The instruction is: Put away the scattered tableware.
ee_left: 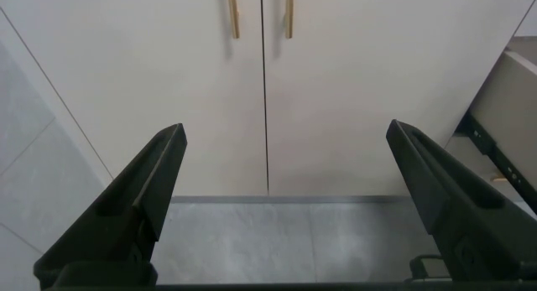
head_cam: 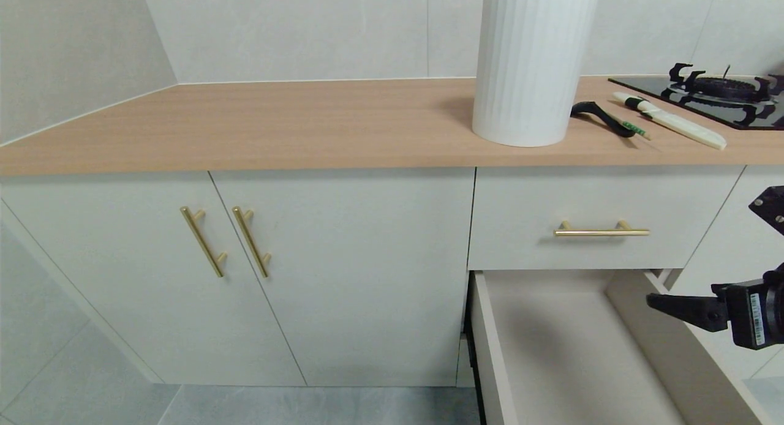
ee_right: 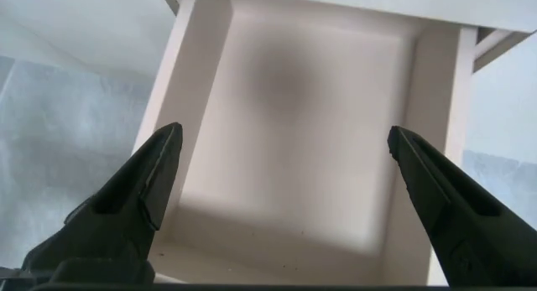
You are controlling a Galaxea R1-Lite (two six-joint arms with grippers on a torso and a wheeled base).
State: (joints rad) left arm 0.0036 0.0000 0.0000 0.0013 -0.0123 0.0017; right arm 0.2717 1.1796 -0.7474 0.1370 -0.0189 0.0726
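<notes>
Pulled-out drawer (head_cam: pixel 490 351) stands empty below the desk (head_cam: pixel 275 125). On the desk, just beside a white ribbed canister (head_cam: pixel 530 63), lie a white knife (head_cam: pixel 674 122) and a black-handled tool (head_cam: pixel 603 116), both untouched. Right pincer (ee_right: pixel 283 136) hangs over the drawer and left pincer (ee_left: pixel 285 132) hangs before the cupboard doors (ee_left: pixel 336 81), each spread wide and holding nothing. I judge the drawer ready, with both utensils not yet stowed.

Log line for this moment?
lower drawer: open | black utensil, white utensil: on counter | left gripper: open, facing cabinet doors | right gripper: open, over drawer
</notes>
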